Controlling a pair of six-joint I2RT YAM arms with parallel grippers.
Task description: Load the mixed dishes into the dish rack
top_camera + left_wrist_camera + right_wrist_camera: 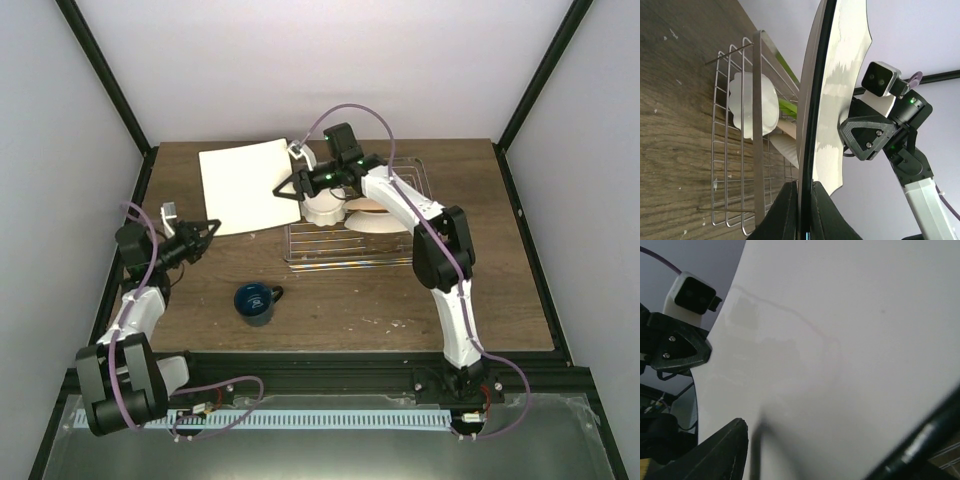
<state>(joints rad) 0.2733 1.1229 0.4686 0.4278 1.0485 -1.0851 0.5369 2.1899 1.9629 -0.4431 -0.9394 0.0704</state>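
Two fingers (785,210) of the left gripper (207,231) are clamping the near corner of the white square plate (245,185), which is being held off the table (420,300), left of the rack (340,258). The right gripper (284,190) is straddling the plate's opposite edge (whether it is squeezing, I cannot tell). The scalloped bowl (322,210) and beige plate (378,222) are resting in the rack, while the blue mug (257,302) is standing on the table before it.
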